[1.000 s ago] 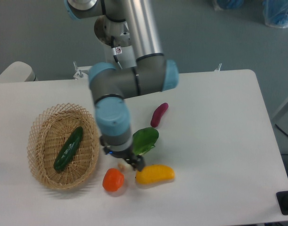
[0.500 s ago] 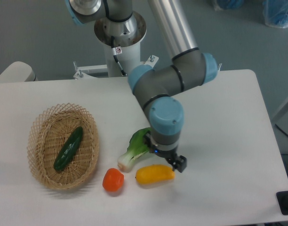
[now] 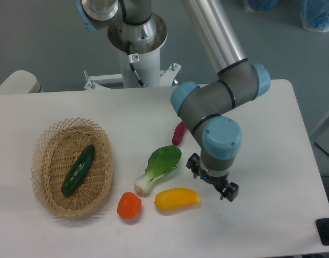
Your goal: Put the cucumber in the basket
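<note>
The dark green cucumber (image 3: pixel 78 170) lies inside the oval tan wicker basket (image 3: pixel 48 141) at the left of the white table. My gripper (image 3: pixel 227 192) hangs over the table to the right of the vegetables, far from the basket. It holds nothing. Its fingers point down and stand wide apart.
A bok choy (image 3: pixel 158 168) lies at mid-table, a yellow pepper (image 3: pixel 177 198) and an orange tomato (image 3: pixel 129 205) in front of it. A purple sweet potato (image 3: pixel 179 131) lies partly behind the arm. The table's front edge is close below the gripper.
The arm has swung to the right, from above the bok choy and pepper to beyond the pepper's right end. The cucumber has stayed in the basket.
</note>
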{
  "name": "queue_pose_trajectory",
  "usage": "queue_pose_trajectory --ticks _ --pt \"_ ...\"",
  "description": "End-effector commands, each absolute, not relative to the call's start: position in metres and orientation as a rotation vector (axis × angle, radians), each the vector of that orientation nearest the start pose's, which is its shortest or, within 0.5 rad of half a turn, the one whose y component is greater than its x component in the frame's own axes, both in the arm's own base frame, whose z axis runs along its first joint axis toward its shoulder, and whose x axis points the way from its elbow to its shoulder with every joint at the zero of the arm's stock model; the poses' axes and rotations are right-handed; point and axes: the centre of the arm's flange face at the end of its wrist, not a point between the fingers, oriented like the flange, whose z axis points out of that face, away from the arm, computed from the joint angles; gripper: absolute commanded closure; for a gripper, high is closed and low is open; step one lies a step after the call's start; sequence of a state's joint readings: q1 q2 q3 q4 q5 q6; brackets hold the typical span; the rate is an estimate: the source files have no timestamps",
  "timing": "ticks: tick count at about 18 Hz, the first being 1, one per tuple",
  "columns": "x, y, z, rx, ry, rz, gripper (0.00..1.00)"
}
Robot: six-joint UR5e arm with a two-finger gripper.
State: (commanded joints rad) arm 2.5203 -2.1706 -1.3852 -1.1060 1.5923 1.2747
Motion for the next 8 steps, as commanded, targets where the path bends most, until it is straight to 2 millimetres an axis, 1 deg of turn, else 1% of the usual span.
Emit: queue_pose_trajectory --ticks 3,5,8 --pt "-0.4957 0.5150 0.2580 -3.093 0.533 0.079 0.00" --pt "-0.4985 0.5110 0.2585 -3.090 0.521 0.080 0.00" --pt "-0.4977 0.5108 0.2571 -3.088 0.521 0.073 0.00"
